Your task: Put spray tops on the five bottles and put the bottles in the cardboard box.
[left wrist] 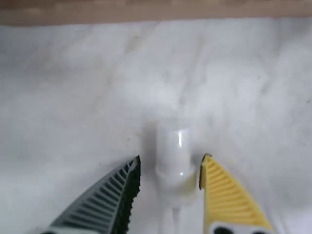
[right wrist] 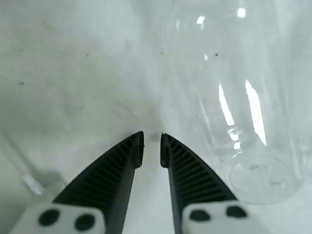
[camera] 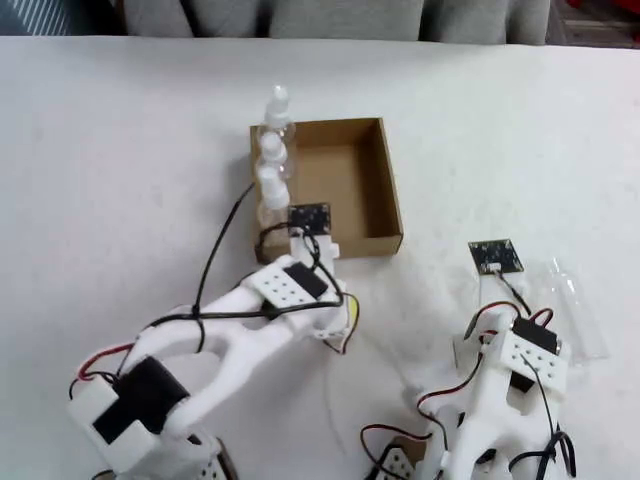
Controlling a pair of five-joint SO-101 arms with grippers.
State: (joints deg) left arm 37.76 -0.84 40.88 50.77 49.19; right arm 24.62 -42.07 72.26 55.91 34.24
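Saw the left gripper point(left wrist: 169, 165) spread, grey finger and yellow finger on either side of a white spray top point(left wrist: 173, 146) lying on the table point(left wrist: 73, 87), a slim gap at each side, no touch yet. Found the top's long axis running straight out from the wrist, head away, thin tube back toward the palm, squarely across the closing line. Judged a plain squeeze enough to take it by the collar. Placed all this near of the cardboard box point(camera: 385, 180), by the middle of its near side, with three topped bottles point(camera: 272, 150) standing at its left wall. Saw the right gripper point(right wrist: 151, 139) all but pressed together, pinching nothing, with a bare clear bottle point(right wrist: 234, 97) lying just to its right, base toward the wrist, long axis roughly far to near. Judged the right arm nearer that bottle.
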